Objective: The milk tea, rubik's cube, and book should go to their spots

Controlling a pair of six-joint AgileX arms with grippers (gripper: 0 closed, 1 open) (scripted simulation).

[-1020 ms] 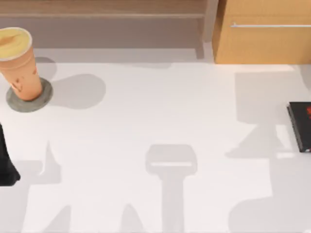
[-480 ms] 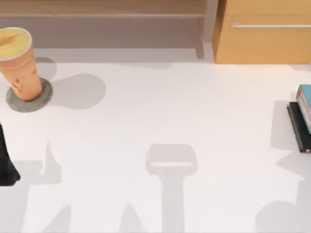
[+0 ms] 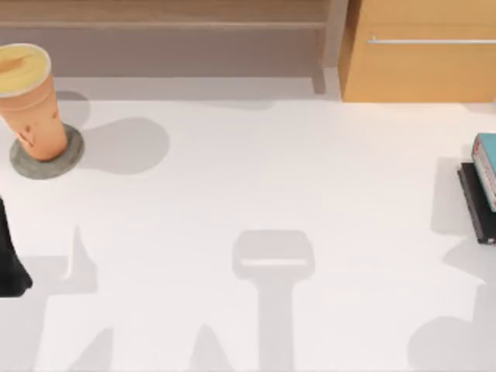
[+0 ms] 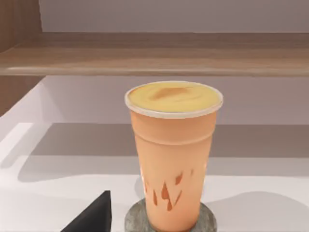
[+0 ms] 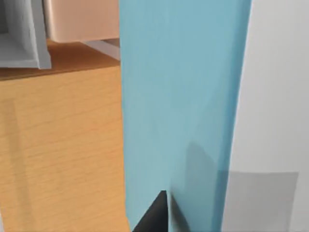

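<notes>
White surface (image 3: 256, 178): milk tea (image 3: 31, 101) on grey coaster (image 3: 68, 159); book (image 3: 487, 167) atop black book (image 3: 474, 205); hand states unclear

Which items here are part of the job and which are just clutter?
Job: milk tea on the grey coaster, top view's left; teal book at the right edge.
Clutter: thin black book under the teal one; wooden cabinet.

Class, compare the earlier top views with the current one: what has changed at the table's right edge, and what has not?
The teal-blue book with white page edge came in and now lies atop the thin black book. The tall orange-tan milk tea cup stayed on its round grey coaster.
</notes>
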